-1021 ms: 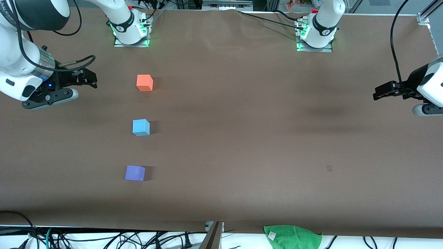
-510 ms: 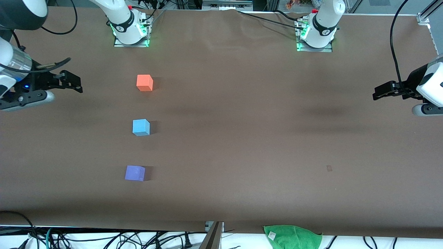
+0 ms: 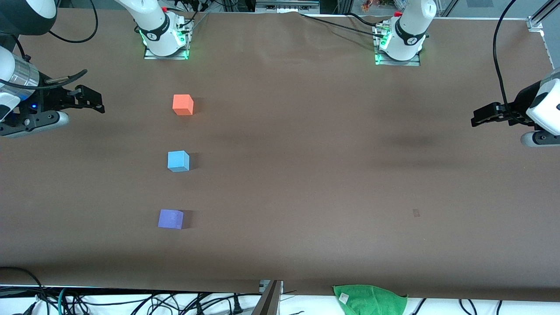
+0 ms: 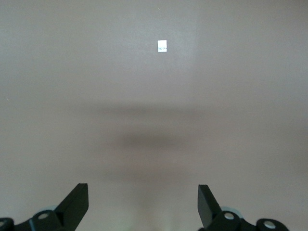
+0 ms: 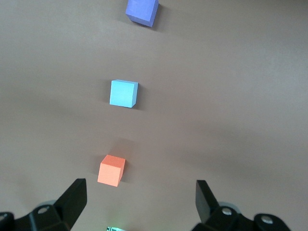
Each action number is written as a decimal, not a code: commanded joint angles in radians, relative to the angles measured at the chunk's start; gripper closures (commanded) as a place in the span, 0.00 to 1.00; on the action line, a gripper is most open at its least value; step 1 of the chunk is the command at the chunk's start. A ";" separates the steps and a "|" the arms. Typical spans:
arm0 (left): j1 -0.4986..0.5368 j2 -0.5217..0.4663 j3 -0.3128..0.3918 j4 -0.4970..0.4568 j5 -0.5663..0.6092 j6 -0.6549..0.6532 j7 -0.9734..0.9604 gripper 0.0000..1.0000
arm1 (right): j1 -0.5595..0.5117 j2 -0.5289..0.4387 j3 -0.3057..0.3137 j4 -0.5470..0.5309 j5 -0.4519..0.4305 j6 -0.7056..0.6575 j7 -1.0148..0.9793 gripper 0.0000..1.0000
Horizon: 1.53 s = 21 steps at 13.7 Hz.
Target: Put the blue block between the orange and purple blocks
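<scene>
Front view, blue block [image 3: 178, 161]: rests on the brown table [image 3: 306, 175] toward the right arm's end, between the other two cubes and roughly in line with them, apart from both.
Orange block [image 3: 183, 105]: farther from the front camera than the blue block, well apart from it, flat on the table.
Purple block [image 3: 170, 218]: nearer to the front camera than the blue block, also well apart, flat on the table.
Right wrist view: shows all three cubes in a row, orange block [image 5: 111, 170], blue block [image 5: 123, 93], purple block [image 5: 142, 11], none touching another.
Right gripper [image 3: 89, 100]: up in the air over the table edge at the right arm's end, away from all three cubes; in its wrist view the fingers [image 5: 73, 197] stand wide apart with nothing between them.
Left gripper [image 3: 481, 117]: over the table at the left arm's end, well apart from the cubes, waiting; its wrist view shows the fingers [image 4: 77, 202] spread wide and holding nothing, with bare table under them.
White mark [image 4: 162, 45]: a small pale square on the table surface, seen in the left wrist view.
Green cloth [image 3: 369, 299]: lies just off the table edge nearest the front camera, toward the left arm's end.
</scene>
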 commanded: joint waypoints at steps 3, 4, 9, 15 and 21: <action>-0.005 0.020 -0.001 0.036 0.007 -0.010 0.017 0.00 | -0.021 -0.034 0.018 -0.029 -0.001 0.081 -0.024 0.00; -0.005 0.020 -0.001 0.036 0.007 -0.010 0.017 0.00 | -0.021 -0.034 0.016 -0.029 -0.001 0.087 -0.037 0.00; -0.005 0.020 -0.001 0.036 0.009 -0.010 0.017 0.00 | -0.021 -0.034 0.015 -0.026 -0.001 0.083 -0.020 0.00; -0.008 0.020 -0.001 0.036 0.013 -0.010 0.017 0.00 | -0.019 -0.029 0.013 -0.019 0.002 0.075 0.054 0.00; -0.010 0.020 -0.003 0.036 0.015 -0.010 0.017 0.00 | -0.019 -0.028 0.012 -0.018 0.000 0.075 0.086 0.00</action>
